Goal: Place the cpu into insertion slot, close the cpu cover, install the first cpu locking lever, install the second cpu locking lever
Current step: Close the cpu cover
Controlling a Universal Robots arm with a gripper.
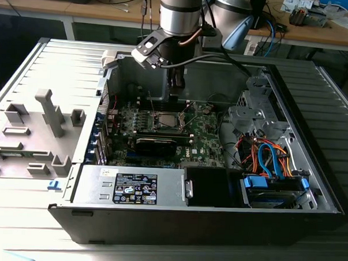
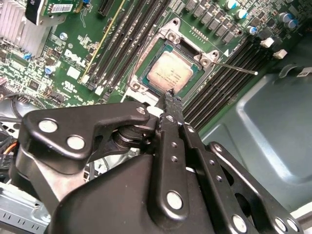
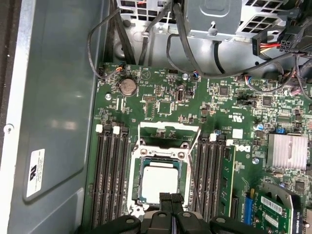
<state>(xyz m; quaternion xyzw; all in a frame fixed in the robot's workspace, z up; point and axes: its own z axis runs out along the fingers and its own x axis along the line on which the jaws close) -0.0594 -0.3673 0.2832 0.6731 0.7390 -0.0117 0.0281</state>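
Closest to both wrist cameras are the black linkage plates of the gripper [image 2: 170, 96]. Its two fingers are brought together, tip against tip, with nothing between them.

1. Position of the task parts
- The cpu [image 3: 160, 183] lies flat inside the insertion slot [image 3: 135, 170], silvery top up and square to the rim. The placing step is judged complete.
- The cpu cover [image 3: 168, 130] stands raised on its hinge at the slot's far edge, with its window clear of the chip. It is judged not yet closed.
- A thin locking lever [image 2: 236, 67] juts free beside the slot and is not latched.

2. Layout in the exterior view (dial centred on the slot, 12 o'clock toward the far case wall)
- The gripper hangs at about 12 o'clock, just above the board.
- A long black block [image 1: 156, 145] lies at 6 o'clock.
- The cable bundle [image 1: 268, 158] lies at 4 o'clock, well apart.

3. Reason for the pose
Closed fingers form one narrow blade. This suits pushing or hooking thin metal parts better than gripping. The tips sit at the chip's near edge, away from the hinge.

4. Limits of observation
- The fingertips cover the cpu's near edge in the first wrist view.
- Contact between tips and chip cannot be determined.
- The second lever cannot be picked out with confidence.
- In the exterior view the arm's wrist masks most of the gripper.
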